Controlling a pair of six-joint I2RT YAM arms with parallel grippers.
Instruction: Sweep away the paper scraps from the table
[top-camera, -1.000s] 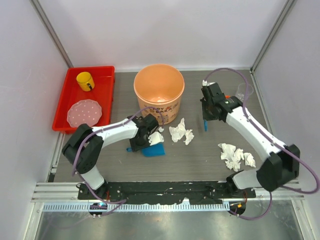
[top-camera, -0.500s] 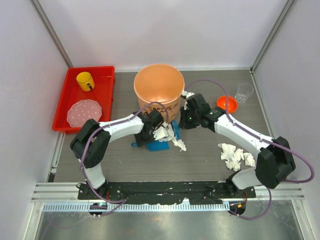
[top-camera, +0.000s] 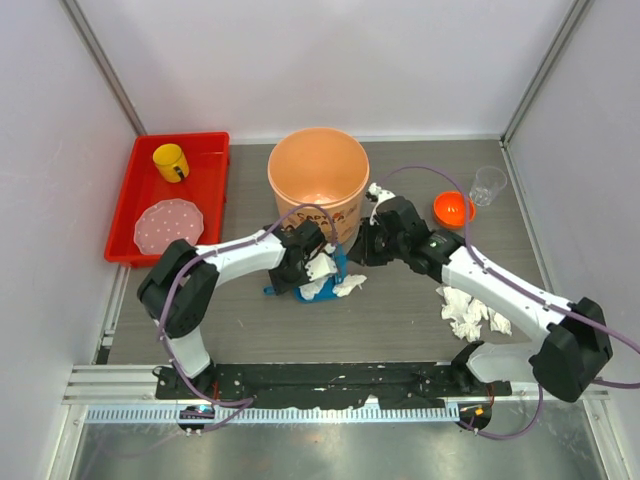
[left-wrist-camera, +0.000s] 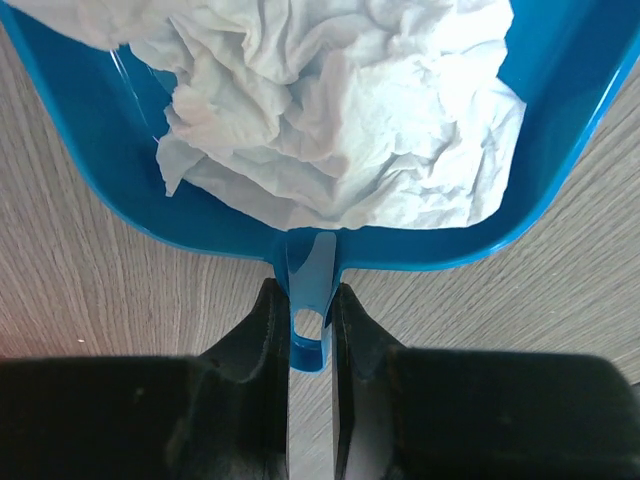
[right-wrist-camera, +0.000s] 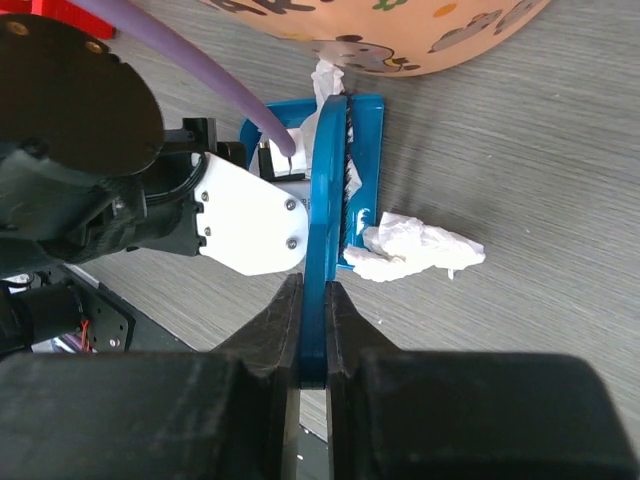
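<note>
Our left gripper (left-wrist-camera: 308, 330) is pinched tight on the handle of the blue plastic dustpan (left-wrist-camera: 560, 150), which holds a pile of crumpled white paper scraps (left-wrist-camera: 340, 110). Our right gripper (right-wrist-camera: 313, 335) is pinched on the thin blue brush (right-wrist-camera: 328, 190), which lies along the pan's open mouth. One small white wad (right-wrist-camera: 420, 248) lies on the dark wood table (right-wrist-camera: 540, 180) just outside that mouth, on the side of the brush away from our left gripper. A bigger white heap (top-camera: 470, 310) lies well apart, nearer our right arm.

Bright, even overhead light; faint shadows under arms on dark grey-brown wood-grain worktop (top-camera: 400, 320). Left wrist view: crumpled white paper wads (left-wrist-camera: 340, 110) nearly blown out at top, blue plastic dustpan (left-wrist-camera: 560, 120) crisp, black jaws blurred. Right wrist view: blue plastic brush (right-wrist-camera: 325, 200) sharp, jaws soft.
</note>
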